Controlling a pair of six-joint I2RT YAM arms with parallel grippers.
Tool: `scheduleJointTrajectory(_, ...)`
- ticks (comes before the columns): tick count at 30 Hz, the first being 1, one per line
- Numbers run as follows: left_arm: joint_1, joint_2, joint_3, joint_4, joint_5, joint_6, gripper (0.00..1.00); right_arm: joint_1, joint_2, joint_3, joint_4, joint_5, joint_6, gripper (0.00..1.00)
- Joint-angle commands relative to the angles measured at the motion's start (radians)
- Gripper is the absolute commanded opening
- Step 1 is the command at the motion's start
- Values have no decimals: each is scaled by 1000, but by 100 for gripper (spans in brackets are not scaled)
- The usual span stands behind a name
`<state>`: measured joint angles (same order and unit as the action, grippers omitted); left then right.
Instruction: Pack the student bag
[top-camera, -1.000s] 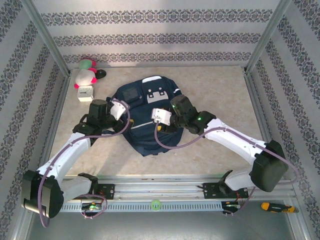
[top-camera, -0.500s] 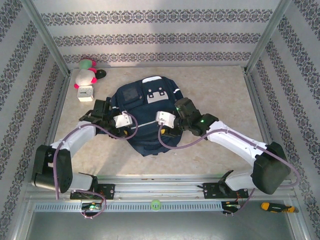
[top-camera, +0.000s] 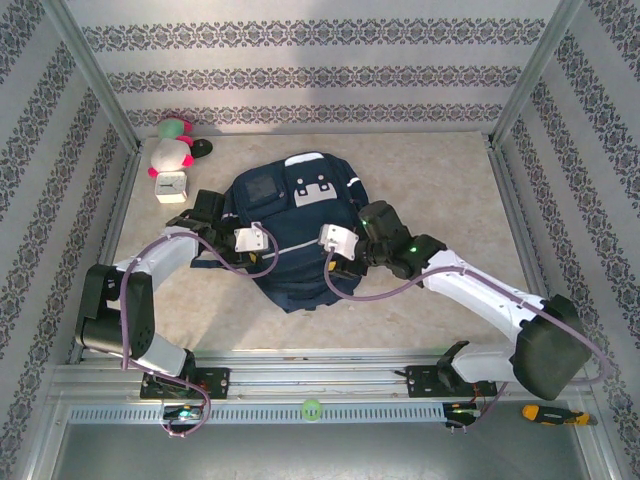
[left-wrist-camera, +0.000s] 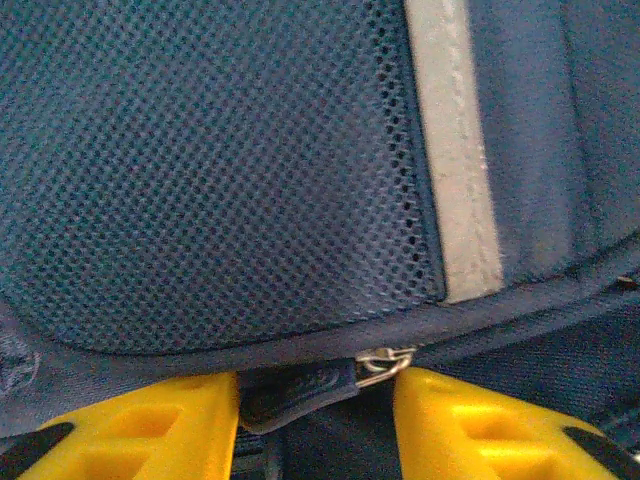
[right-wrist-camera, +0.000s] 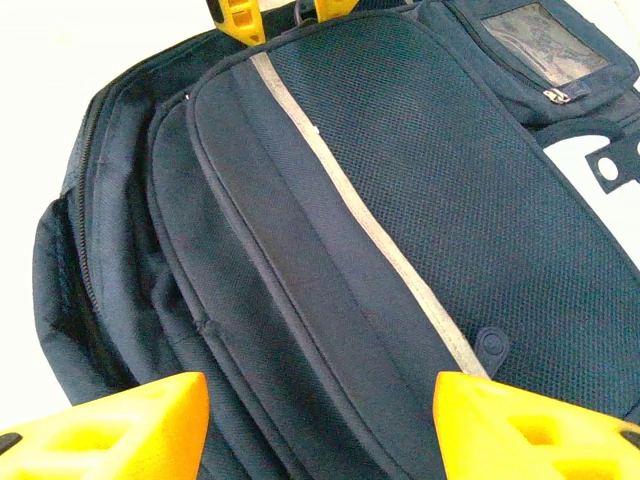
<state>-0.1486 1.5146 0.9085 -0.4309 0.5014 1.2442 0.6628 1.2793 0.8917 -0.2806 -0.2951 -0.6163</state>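
1. The bag (top-camera: 290, 215) lay flat mid-table (top-camera: 440, 180), long axis running near-to-far.
2. At its left edge, zip pull (left-wrist-camera: 383, 362) sat directly between fingers of left gripper (left-wrist-camera: 317, 405); whether clamped, could not tell.
3. Over front pocket (right-wrist-camera: 400, 200), right gripper (right-wrist-camera: 320, 400) hovered open, nothing held.
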Motion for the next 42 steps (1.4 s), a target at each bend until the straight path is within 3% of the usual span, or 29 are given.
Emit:
scheduleJointTrajectory(1,-2,-21,-6,-72,46,19,37,-17,-39,-34,48,-18,112,62)
scheduleJointTrajectory(6,-9,-59,-38,-66,39,-9,18,-47,-74,-58,83,5,372,67)
scheduleJointTrajectory(10,-12,-82,-37,-84,54,-41,8,-55,-98,-73,44,68,590,69)
scheduleJointTrajectory(16,-12,-144,-77,-50,113,-179,5,-42,-146,-136,0,127,1014,62)
scheduleJointTrajectory(22,-14,-178,-112,-15,117,-294,0,-8,-160,-194,22,156,1271,57)
scheduleJointTrajectory(25,-19,-219,-143,0,144,-441,0,32,-174,-289,184,168,1512,55)
scheduleJointTrajectory(34,-61,-264,-188,-40,127,-511,0,80,-15,-358,509,213,1693,49)
scheduleJointTrajectory(42,-67,-274,-212,42,74,-595,0,101,-47,-322,485,196,1712,51)
